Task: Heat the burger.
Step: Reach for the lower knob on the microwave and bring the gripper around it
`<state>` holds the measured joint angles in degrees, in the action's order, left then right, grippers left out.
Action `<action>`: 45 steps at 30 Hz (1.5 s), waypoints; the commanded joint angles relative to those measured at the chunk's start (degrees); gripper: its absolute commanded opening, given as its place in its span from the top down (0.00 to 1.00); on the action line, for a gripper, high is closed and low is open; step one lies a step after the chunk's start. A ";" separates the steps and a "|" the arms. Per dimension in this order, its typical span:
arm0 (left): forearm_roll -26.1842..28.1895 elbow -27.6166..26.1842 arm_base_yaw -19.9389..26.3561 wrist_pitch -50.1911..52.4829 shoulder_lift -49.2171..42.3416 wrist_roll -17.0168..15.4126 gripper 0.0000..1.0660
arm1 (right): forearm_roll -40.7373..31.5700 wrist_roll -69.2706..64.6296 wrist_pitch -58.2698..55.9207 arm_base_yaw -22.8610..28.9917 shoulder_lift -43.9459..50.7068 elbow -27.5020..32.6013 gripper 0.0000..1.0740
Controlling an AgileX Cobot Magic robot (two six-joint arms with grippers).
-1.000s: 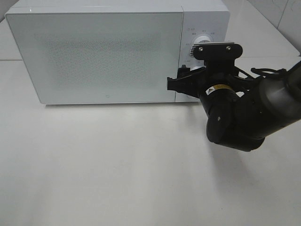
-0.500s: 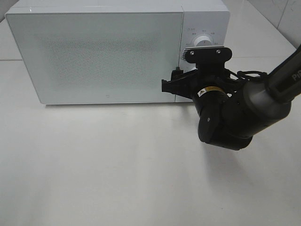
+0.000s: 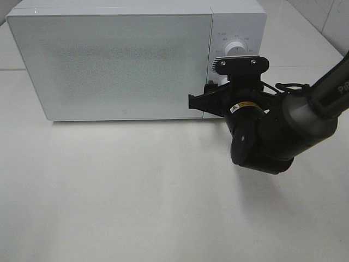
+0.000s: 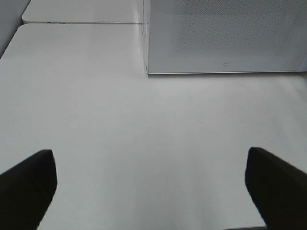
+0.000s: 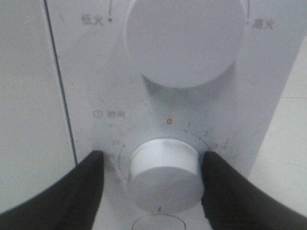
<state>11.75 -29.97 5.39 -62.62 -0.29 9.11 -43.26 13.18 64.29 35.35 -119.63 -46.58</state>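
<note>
Right gripper shifted leftward at microwave, jaws parted around lower dial, left gripper spread wide over table

Glossy microwave door — smooth white plastic dial.

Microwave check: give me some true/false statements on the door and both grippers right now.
1. The microwave door is shut. True.
2. The right gripper grips the door's edge. False: it straddles the timer knob on the control panel.
3. The left gripper is open. True.
4. The left gripper holds the burger. False: it holds nothing and hangs over the table.
</note>
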 commanded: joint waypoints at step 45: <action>0.00 0.06 0.17 0.74 -0.97 -0.23 0.06 | 19.60 -84.34 3.90 -0.57 0.06 -0.57 1.00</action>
<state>11.75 -29.97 5.39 -62.62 -0.29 9.11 -36.27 -63.71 66.81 34.26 -120.03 -44.69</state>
